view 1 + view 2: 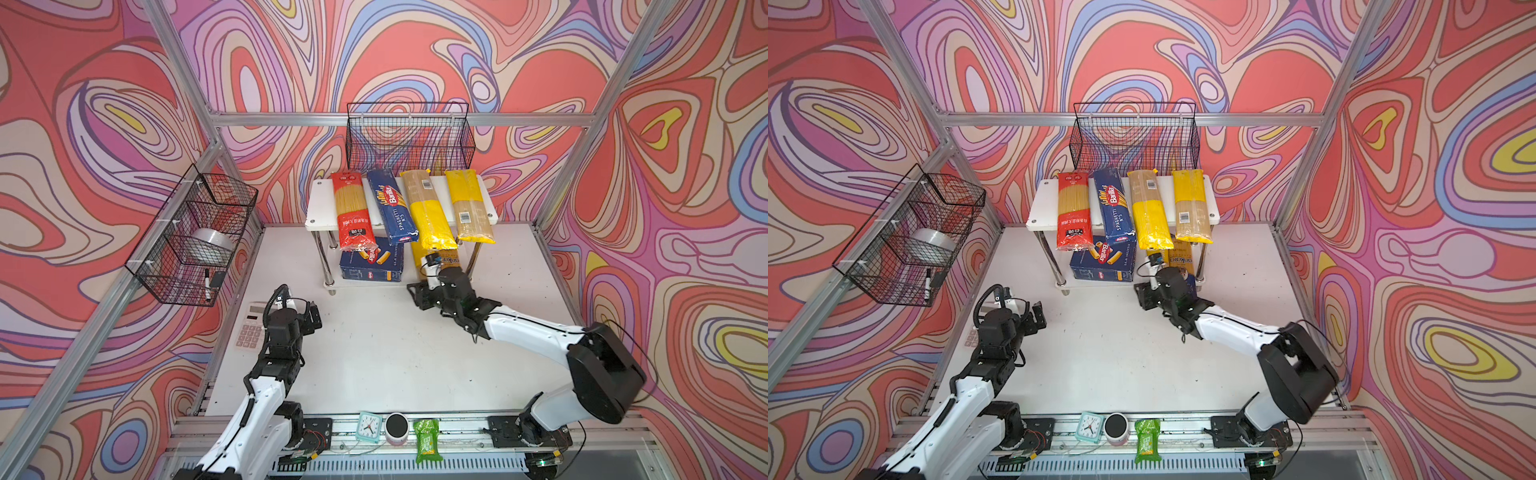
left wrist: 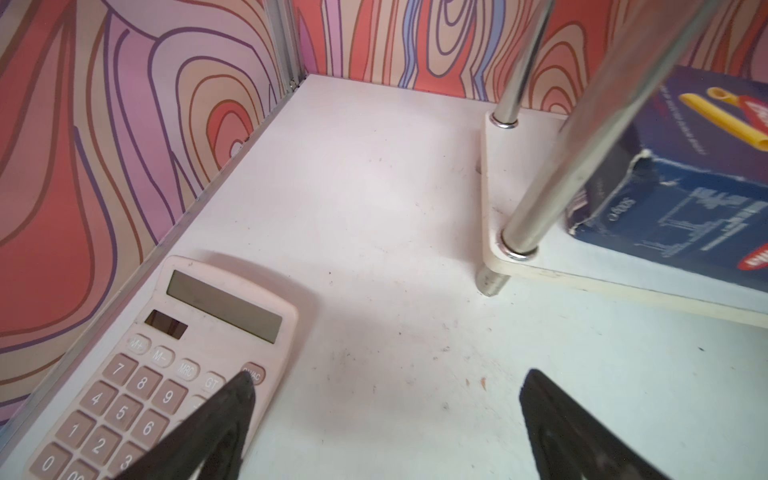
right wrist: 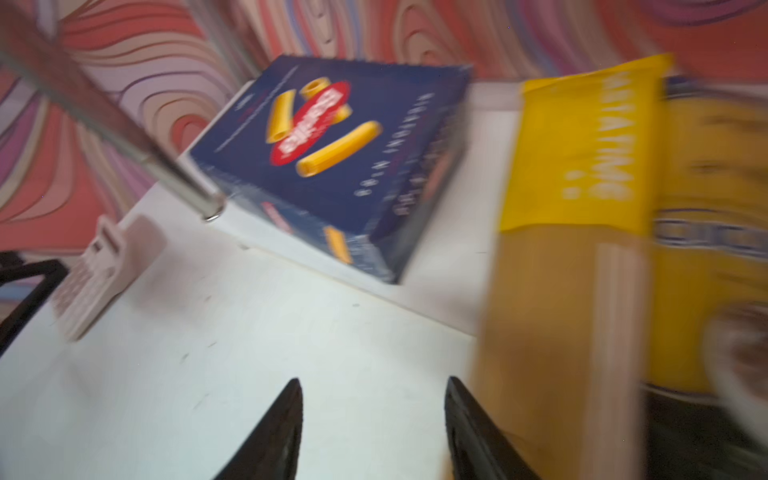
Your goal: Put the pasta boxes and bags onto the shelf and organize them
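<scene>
Nearly done, by look of it. Shelf point(image 1: 320, 203) top board: red bag point(image 1: 351, 212), Spaghetti box point(image 1: 392, 208), yellow bags point(image 1: 428, 212), fronts overhanging. Shelf lower board: rigatoni box point(image 1: 372, 266), Pastatime bag point(image 3: 582, 166), blue-gold bag point(image 1: 1179, 259). Right pincer point(image 3: 372, 380) at shelf front, partly apart, empty. Left pincer point(image 2: 388, 374) wide, empty. Remaining: perhaps straightening.

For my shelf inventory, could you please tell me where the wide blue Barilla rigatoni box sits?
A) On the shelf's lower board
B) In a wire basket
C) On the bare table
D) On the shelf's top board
A: the rigatoni box lies on the lower board of the shelf, partly beneath the overhanging red bag.
</scene>
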`<state>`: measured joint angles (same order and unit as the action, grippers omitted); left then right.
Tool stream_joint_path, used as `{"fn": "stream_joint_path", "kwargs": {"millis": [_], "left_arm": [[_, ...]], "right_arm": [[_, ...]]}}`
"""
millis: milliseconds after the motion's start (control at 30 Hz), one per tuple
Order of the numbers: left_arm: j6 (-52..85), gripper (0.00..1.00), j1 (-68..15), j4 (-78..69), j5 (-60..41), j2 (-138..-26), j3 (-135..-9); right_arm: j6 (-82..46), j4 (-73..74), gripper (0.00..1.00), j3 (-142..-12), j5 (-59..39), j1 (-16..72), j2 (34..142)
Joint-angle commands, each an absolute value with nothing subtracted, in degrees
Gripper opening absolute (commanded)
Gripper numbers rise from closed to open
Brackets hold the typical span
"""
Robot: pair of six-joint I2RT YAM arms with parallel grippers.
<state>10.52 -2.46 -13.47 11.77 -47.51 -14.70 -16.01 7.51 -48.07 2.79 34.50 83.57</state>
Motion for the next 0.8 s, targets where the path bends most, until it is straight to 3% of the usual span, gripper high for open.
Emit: {"fn": "stream_joint_path", "kwargs": {"millis": [0,133,200,333,400,500,633,667,733,767], "left_arm": [[7.4,1.0,0.8,-35.6,9.5,-54.2,-11.4],[9.0,1.0,3.2,-35.0,6.2,-65.5,-16.5],[9.6,1.0,3.3,-43.7,6.2,-71.6,-15.8],[8.3,1.0,4.0,-53.3,6.2,-79.9,-15.9],[7.5,1.0,4.0,-52.8,4.0,-80.5,-16.3],[6.3,1.0,4.0,-53.6,0.7,-81.8,-16.6],[3.0,1.0,3.9,-59.4,-8.6,-89.7,-18.7],[1.3,1.0,3.9,-51.3,-11.3,-87.0,-20.3],[1.1,1.0,3.2,-49.8,-10.0,-88.1,-21.8],[1.0,1.0,2.8,-53.0,-9.2,-88.4,-20.5]], "right_arm": [[-10.5,2.4,0.56,-43.6,13.0,28.0,76.8],[-6.8,6.9,0.63,-37.8,19.3,20.2,73.0],[-3.9,11.0,0.68,-35.6,23.9,18.5,73.9],[-1.8,22.1,0.77,-32.7,21.1,13.8,79.4],[1.1,29.4,0.98,-31.1,22.2,13.4,83.0],[3.3,50.5,0.98,-25.6,20.2,10.3,89.8],[-0.9,62.5,0.98,-22.0,14.8,4.3,95.5],[-1.7,68.5,0.98,-21.4,14.1,2.7,99.6],[-2.8,56.3,0.99,-24.6,12.7,2.5,97.0],[-1.5,58.0,0.98,-26.1,13.6,2.6,99.0]]}}
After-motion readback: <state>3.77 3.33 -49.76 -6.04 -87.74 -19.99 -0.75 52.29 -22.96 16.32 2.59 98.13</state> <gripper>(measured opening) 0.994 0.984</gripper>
